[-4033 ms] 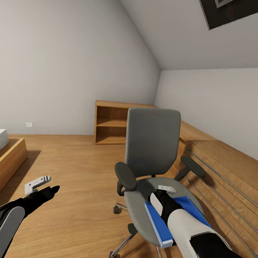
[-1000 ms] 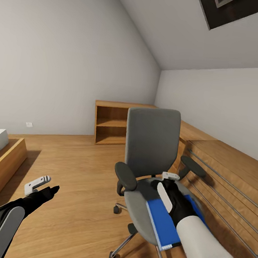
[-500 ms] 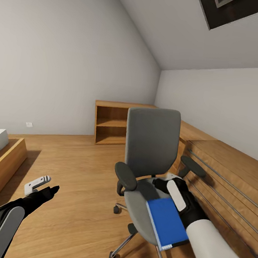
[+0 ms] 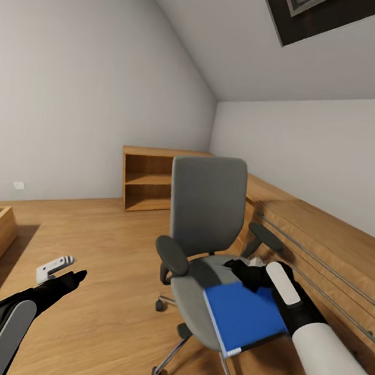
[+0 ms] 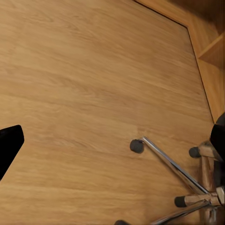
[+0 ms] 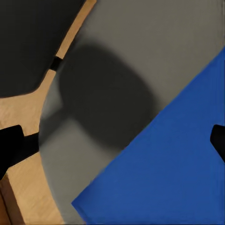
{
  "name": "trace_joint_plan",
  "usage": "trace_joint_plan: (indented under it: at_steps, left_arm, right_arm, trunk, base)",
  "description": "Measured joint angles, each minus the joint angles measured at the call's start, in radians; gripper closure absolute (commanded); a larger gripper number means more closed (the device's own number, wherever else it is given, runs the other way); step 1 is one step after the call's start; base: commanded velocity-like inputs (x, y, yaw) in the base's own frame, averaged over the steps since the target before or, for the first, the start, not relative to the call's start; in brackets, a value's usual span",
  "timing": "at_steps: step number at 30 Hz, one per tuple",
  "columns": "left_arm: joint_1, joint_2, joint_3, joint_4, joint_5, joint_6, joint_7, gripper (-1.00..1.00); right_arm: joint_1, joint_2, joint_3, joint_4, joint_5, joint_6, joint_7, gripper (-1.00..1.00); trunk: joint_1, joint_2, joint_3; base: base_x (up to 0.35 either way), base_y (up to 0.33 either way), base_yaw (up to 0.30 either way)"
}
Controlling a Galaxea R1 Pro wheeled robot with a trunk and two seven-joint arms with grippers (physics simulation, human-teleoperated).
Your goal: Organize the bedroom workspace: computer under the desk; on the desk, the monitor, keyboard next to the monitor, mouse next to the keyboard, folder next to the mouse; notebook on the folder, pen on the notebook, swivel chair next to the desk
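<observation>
The right pincer, lower right in the head view, sits at the far edge of the folder on the swivel chair seat; whether its jaws are apart cannot be told. A firm edge grip should precede lifting. The armrest crowds it. The left pincer hangs apart over the floor.

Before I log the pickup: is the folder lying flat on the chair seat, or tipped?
Tipped, it seems: the folder rests on the swivel chair seat, its near corner overhanging the front edge. The right gripper is at its far edge; grip unclear.
</observation>
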Motion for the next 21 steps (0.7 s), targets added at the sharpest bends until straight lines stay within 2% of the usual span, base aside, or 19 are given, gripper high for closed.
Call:
trace_joint_plan:
  at_steps: [2,10,21]
  left_arm:
    - [0.000,0.000,-0.007,0.000,0.000,0.000,0.000,-1.00]
    - [0.000,0.001,-0.017,0.000,-0.001,0.000,0.000,-1.00]
    - [0.000,0.001,-0.018,0.000,-0.001,0.002,-0.001,-1.00]
  right_arm:
    - [0.000,-0.012,0.000,0.010,-0.042,0.002,0.002,-1.00]
    - [0.000,-0.031,0.000,0.025,-0.125,0.004,0.008,-1.00]
    - [0.002,-0.034,0.000,0.031,-0.149,0.005,0.010,-1.00]
  trunk:
    - [0.000,0.000,0.001]
    - [0.000,0.000,0.004]
    - [0.000,0.000,0.008]
  base:
    - [0.000,0.260,-0.272]
    - [0.000,0.285,-0.278]
    - [0.000,0.298,-0.280]
